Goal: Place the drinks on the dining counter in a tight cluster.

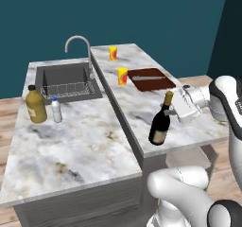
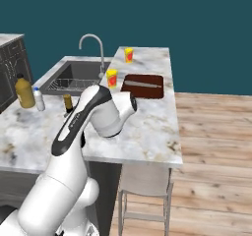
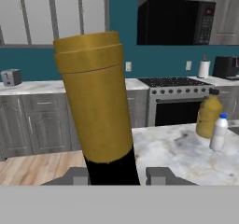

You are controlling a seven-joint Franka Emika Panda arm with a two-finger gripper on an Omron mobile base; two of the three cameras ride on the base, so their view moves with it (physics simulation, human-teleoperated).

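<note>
A tall dark wine bottle (image 1: 159,126) with a gold-foil neck (image 3: 95,101) leans slightly on the near end of the raised marble dining counter (image 1: 137,103). My gripper (image 1: 173,109) is shut on its neck from the right, with a fingertip on each side (image 3: 119,175). Whether the bottle's base touches the counter I cannot tell. In the right base view my arm hides all of it but the top (image 2: 68,102). A squat amber bottle (image 1: 36,106) and a small clear water bottle (image 1: 56,110) stand side by side on the lower worktop, left of the sink, and appear at the right of the hand view (image 3: 208,118) (image 3: 218,132).
Two yellow cups (image 1: 113,52) (image 1: 122,75) and a dark red cutting board (image 1: 151,78) sit farther along the dining counter. A steel sink (image 1: 66,83) with a faucet (image 1: 78,41) is set in the lower worktop. A stool (image 2: 145,186) stands under the counter's near end.
</note>
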